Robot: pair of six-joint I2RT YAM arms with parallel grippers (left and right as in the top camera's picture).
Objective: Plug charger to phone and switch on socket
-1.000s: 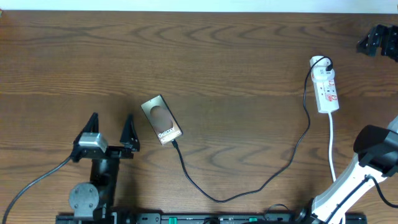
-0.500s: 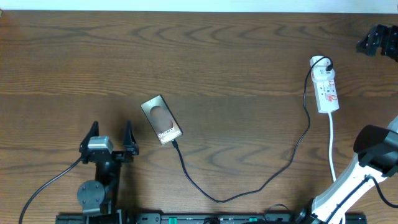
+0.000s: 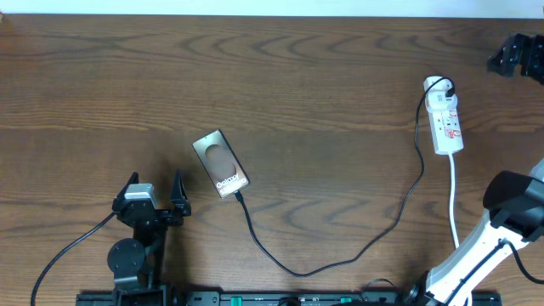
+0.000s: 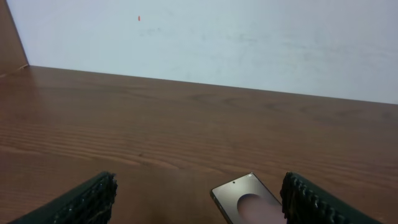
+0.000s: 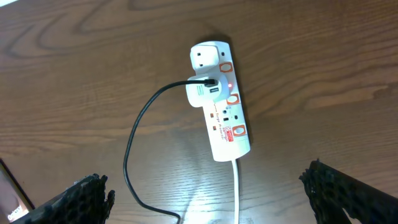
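The phone (image 3: pixel 220 162) lies flat on the table, left of centre, and shows in the left wrist view (image 4: pixel 245 200) between the fingers. The black charger cable (image 3: pixel 340 255) meets the phone's near end, loops across the table and runs up to a white adapter (image 5: pixel 202 92) in the socket strip (image 3: pixel 446 119). A small red light glows on the strip (image 5: pixel 225 121). My left gripper (image 3: pixel 155 180) is open and empty, just left of the phone (image 4: pixel 199 186). My right gripper (image 5: pixel 205 180) is open and empty, high above the strip.
The strip's white cord (image 3: pixel 453 200) runs toward the front edge beside my right arm's base (image 3: pixel 510 204). A dark part of the right arm (image 3: pixel 512 53) shows at the far right. A white wall (image 4: pixel 217 37) stands behind the wooden table (image 3: pixel 323 76).
My left gripper has come down toward the table, beside the phone. The phone, cable and strip have not moved. The right arm is still.
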